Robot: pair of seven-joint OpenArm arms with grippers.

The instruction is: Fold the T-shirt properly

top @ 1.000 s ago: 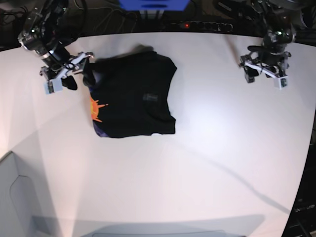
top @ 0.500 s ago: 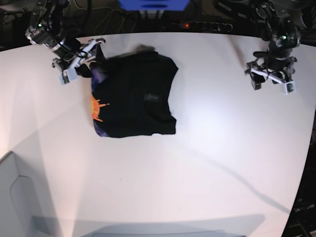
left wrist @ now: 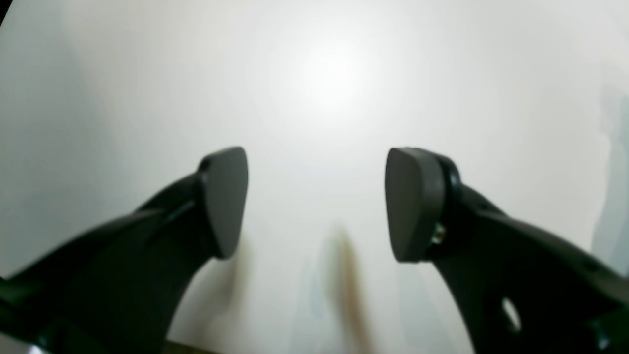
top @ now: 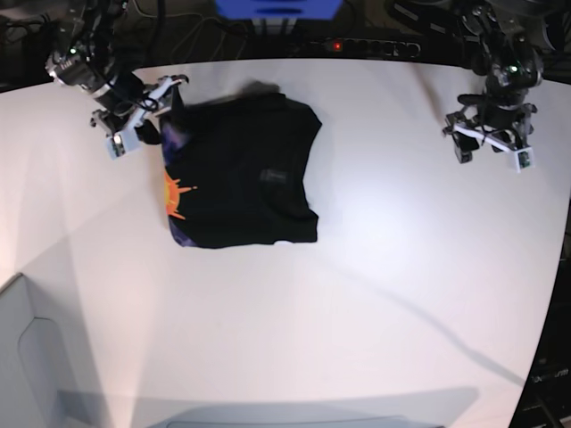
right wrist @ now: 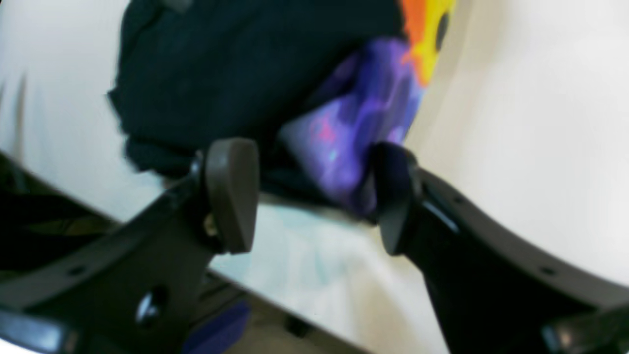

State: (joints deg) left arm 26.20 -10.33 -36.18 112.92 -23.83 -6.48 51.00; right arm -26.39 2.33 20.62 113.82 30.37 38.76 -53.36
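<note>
The black T-shirt (top: 245, 169) lies folded into a rough rectangle on the white table (top: 357, 294), left of centre. Its orange print (top: 174, 196) shows along the left edge. My right gripper (top: 145, 116) is open at the shirt's back left corner. In the right wrist view, the right gripper (right wrist: 312, 196) has its jaws wide apart, and a purple-printed fold (right wrist: 354, 132) of the T-shirt (right wrist: 221, 64) lies against one finger (right wrist: 393, 196). My left gripper (top: 491, 147) is open and empty over bare table at the back right; the left wrist view also shows the left gripper (left wrist: 317, 201) with nothing between its jaws.
A black power strip with a red light (top: 357, 45) and a blue object (top: 277, 9) sit behind the table's back edge. A grey panel (top: 27, 357) stands at the front left corner. The table's right edge curves past my left arm.
My right gripper has moved from the shirt's left side up to its back left corner, where a purple fold now shows. My left gripper shifted slightly right.
</note>
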